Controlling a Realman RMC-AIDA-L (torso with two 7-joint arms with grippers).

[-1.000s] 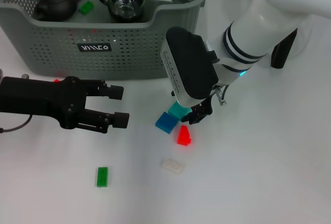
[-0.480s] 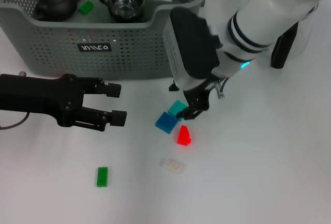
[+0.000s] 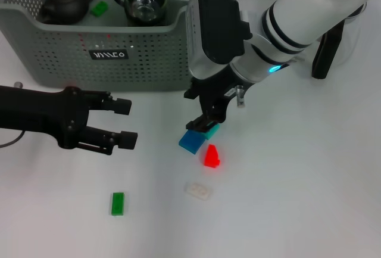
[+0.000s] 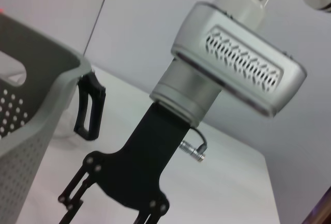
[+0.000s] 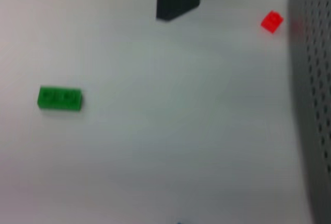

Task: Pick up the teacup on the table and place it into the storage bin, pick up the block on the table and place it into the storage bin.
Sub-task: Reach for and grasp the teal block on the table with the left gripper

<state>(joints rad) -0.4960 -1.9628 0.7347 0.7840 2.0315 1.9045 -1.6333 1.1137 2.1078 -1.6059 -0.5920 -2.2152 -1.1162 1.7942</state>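
A glass teacup (image 3: 143, 0) and a green block (image 3: 99, 9) are already held in the bin (image 3: 71, 43). A teal block (image 3: 209, 130) is on the table by the right gripper (image 3: 205, 124) (four more blocks are left there). The left gripper (image 3: 122, 123) is held open, empty.

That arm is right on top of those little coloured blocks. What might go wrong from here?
The right gripper is at the teal block, which sits against the blue block with the red block close by, so lifting one could knock the others aside. The storage bin already holds a teapot and a glass cup, so a dropped block might strike the glass. The left gripper waits open nearby; the arms might crowd each other.
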